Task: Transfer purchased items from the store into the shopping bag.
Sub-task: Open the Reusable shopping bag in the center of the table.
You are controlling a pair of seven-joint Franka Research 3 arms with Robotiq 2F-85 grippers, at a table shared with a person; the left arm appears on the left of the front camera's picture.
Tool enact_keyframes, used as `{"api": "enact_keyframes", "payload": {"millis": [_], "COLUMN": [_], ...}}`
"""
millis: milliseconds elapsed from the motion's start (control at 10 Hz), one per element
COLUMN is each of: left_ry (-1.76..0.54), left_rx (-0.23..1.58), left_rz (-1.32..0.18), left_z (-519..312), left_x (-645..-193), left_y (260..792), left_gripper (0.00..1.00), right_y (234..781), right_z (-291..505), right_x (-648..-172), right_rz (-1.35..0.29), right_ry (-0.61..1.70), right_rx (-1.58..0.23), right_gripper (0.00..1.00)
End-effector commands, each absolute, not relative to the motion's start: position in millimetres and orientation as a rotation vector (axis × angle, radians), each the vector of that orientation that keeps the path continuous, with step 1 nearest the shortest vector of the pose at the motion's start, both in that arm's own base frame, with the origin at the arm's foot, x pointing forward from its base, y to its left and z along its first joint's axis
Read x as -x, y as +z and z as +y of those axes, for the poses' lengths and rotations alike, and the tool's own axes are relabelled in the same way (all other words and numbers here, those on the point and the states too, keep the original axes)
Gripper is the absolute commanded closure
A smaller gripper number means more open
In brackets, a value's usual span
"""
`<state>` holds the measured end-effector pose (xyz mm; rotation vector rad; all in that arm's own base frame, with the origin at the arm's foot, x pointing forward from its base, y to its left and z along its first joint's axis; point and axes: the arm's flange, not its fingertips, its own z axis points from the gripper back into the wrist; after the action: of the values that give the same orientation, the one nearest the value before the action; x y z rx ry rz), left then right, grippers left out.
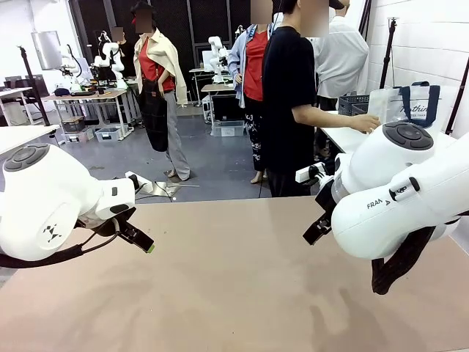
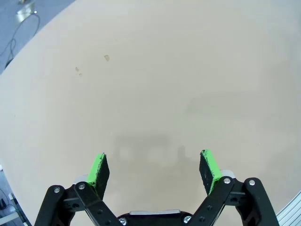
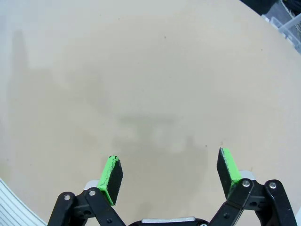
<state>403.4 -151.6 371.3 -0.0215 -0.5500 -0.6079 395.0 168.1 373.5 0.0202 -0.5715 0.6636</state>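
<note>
Near, above the tan desk (image 1: 234, 293): left gripper (image 2: 155, 162) released, green pads (image 2: 99, 165) wide apart, pointing down at the surface. Likewise right gripper (image 3: 169, 165), released and spread over the same desk. Farther, at the right side, on a white desk (image 1: 344, 138): shopping bag (image 1: 399, 106) standing upright with navy handles, dark grey basket (image 1: 352, 104) just beside it. Reaching to the bag, hand (image 1: 364, 123) of a person in black.
</note>
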Motion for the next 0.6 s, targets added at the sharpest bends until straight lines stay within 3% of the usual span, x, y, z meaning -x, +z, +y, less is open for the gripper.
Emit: {"api": "enact_keyframes", "payload": {"millis": [0, 500], "left_ry": [-0.606, -0.606], "left_rx": [0.022, 0.022], "left_rz": [-0.55, -0.55], "left_z": [-150.8, -150.8], "left_x": [-403.6, -403.6], "left_y": [371.4, 371.4], "left_gripper": [0.0, 0.0], "right_y": [373.5, 373.5], "right_z": [168.0, 168.0], "right_x": [-395.0, -395.0], "right_rz": [-0.572, -0.572], "right_ry": [0.663, 0.663], "right_rx": [-0.021, -0.021], "right_gripper": [0.0, 0.0]}}
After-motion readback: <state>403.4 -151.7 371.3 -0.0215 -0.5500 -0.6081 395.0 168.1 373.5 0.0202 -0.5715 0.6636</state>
